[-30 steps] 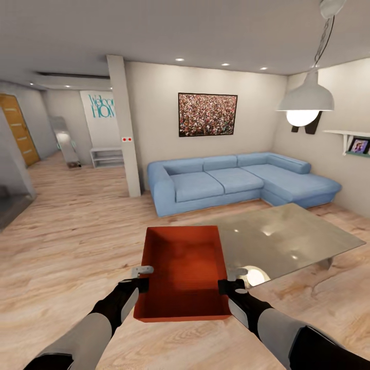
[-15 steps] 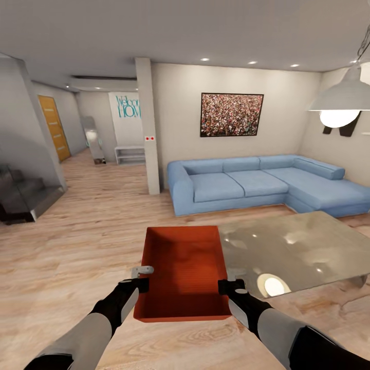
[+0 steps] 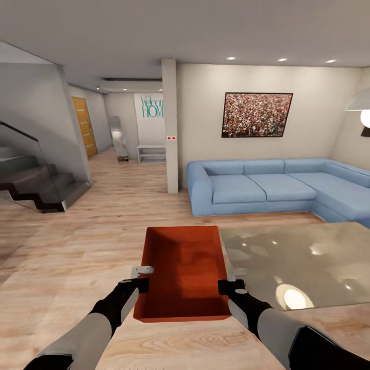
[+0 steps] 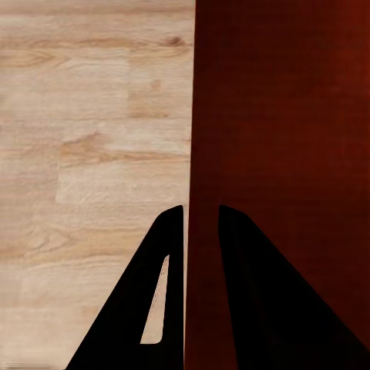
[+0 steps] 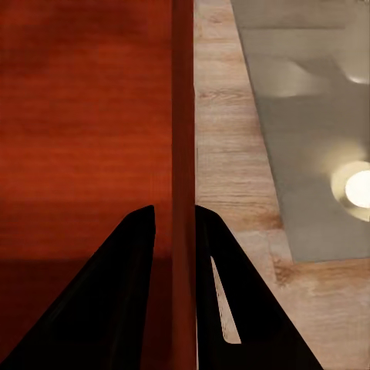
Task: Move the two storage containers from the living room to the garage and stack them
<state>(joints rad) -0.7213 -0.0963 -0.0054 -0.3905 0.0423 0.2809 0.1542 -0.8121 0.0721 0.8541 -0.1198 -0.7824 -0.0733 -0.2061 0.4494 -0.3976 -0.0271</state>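
An orange-red storage container [image 3: 184,272], open-topped and empty, hangs level in front of me above the light wood plank floor [image 3: 77,241] of the living room. My left gripper [image 3: 142,280] is shut on its left wall [image 4: 202,139], one finger each side. On the opposite wall [image 5: 183,116] my right gripper [image 3: 226,284] is shut the same way. In both wrist views the thin wall runs between the dark fingers [image 4: 247,285] [image 5: 123,293].
A glossy low table [image 3: 303,257] lies close on the right, a blue corner sofa [image 3: 277,187] behind it. A white pillar [image 3: 169,126] stands ahead, dark stairs [image 3: 36,182] at left. Beyond is a hallway with an orange door [image 3: 84,127].
The view has swung left: sofa, table and pillar slid right and the stairs came into sight. The container and both grippers keep the same place in the picture.
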